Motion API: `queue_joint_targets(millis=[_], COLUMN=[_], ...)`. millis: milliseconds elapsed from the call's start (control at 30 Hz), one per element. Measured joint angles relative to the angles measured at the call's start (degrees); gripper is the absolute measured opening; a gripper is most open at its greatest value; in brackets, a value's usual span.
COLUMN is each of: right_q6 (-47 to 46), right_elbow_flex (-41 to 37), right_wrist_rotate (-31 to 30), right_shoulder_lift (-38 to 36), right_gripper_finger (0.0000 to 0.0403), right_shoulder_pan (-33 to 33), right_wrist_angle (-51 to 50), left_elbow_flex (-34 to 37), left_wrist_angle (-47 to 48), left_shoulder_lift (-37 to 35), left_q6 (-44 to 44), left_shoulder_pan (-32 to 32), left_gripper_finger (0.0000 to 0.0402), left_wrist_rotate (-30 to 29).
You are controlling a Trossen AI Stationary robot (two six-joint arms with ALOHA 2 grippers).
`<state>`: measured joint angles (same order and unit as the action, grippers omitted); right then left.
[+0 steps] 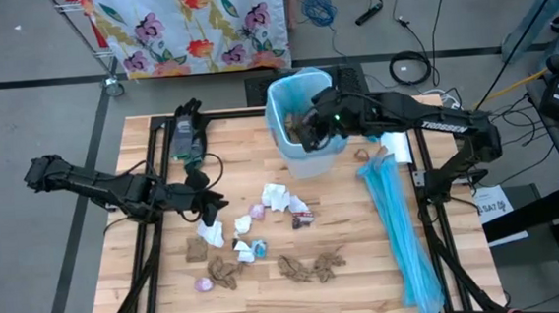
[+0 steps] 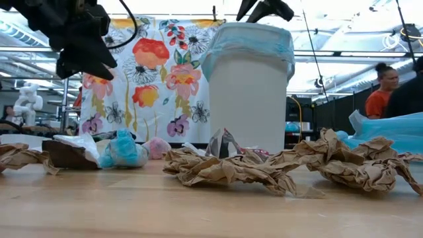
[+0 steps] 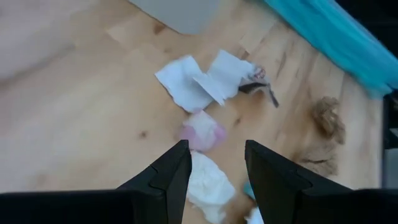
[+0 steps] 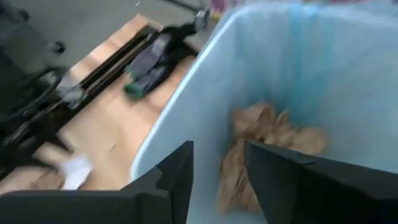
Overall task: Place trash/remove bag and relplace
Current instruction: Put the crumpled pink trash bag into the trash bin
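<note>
The right tool [image 1: 309,127] is hanging over the open mouth of the bin [image 1: 278,105], a white bin lined with a light-blue bag [image 4: 292,56], standing at the far middle of the counter [image 1: 150,274]. Its two dark fingers [image 4: 177,177] are standing apart with nothing between them, and crumpled brown paper [image 4: 267,140] is lying inside the bag just beyond them.

The left tool [image 1: 204,206] is hovering above the counter's left-middle part, over the scattered trash. Its fingers [image 3: 171,177] are also spread with a clear gap — nothing is gripped — and a white tissue wad [image 3: 208,186] is lying directly under them, with a pale pink scrap [image 3: 202,132] just beyond and flat white tissue pieces [image 3: 199,84] farther on.

The rest of the trash is lying loose on the counter: white tissue [image 1: 276,196] near the middle, a brown scrap [image 1: 195,248] to the left, crumpled brown paper wads [image 1: 312,267] toward the near edge, a small blue bit [image 1: 258,248] and a pink bit [image 1: 203,284]. One more brown scrap [image 1: 361,155] is sitting just right of the bin.

Long light-blue plastic sheets [image 1: 404,237] are stretching along the counter's right side, from beside the bin toward the near edge. In the low view a person in an orange shirt [image 2: 382,99] is standing in the room behind.
</note>
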<state>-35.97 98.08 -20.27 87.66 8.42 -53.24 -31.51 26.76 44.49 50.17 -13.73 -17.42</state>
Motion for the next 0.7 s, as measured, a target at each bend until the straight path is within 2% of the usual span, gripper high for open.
queue_joint_targets(millis=[133,333,567,700], right_q6=[-4.30,-11.86,-25.49,-35.14], right_elbow_flex=[0.00,0.00,0.00,-0.75], right_wrist_rotate=[0.98,0.88,0.92,0.65], right_shoulder_lift=[-0.99,-1.87,-1.82,-1.77], right_gripper_finger=[0.0139,0.0137,0.0137,0.0137], right_shoulder_pan=[-3.81,-11.82,-23.26,-30.75], right_wrist_angle=[-4.57,-10.90,-16.76,-18.90], left_elbow_flex=[0.00,0.00,-0.07,-0.09], left_wrist_angle=[0.14,-2.74,-8.55,-13.09], left_shoulder_lift=[0.51,5.13,11.72,15.17], left_q6=[3.42,3.13,0.97,0.04], left_shoulder_pan=[-2.81,-5.57,-5.24,-3.13], left_gripper_finger=[0.0157,0.0157,0.0157,0.0157], left_wrist_rotate=[2.18,2.24,2.57,5.52])
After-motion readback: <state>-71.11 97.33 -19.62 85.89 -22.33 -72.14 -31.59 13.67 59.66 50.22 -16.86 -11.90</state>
